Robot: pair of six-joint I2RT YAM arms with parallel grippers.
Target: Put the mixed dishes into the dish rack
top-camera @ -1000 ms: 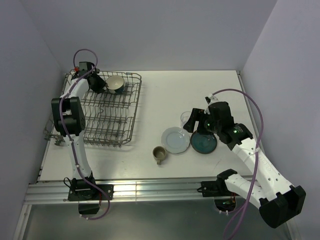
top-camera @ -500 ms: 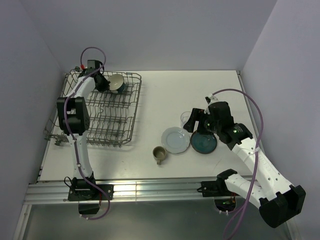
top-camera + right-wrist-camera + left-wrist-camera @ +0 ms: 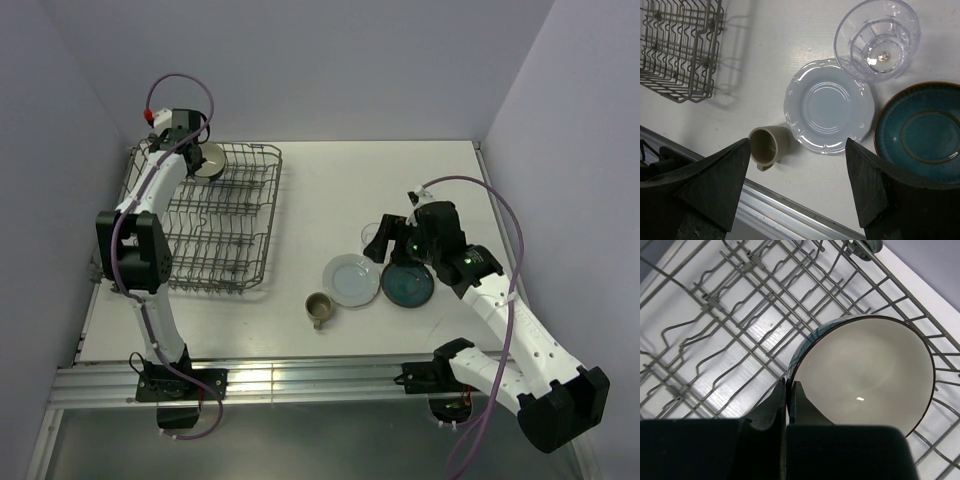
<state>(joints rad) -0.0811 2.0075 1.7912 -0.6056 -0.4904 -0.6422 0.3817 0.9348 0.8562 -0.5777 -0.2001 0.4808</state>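
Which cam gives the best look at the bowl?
Left wrist: the bowl is large in the frame, rim pinched in the left gripper. Top external shows it small at the dish rack far end. Right wrist misses it.

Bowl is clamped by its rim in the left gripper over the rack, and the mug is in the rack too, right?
No: the mug sits on the table beside the pale plate, as the right wrist view shows. The rest is right.

Overhead, two close downward wrist views; common dish rack [image 3: 220,215]
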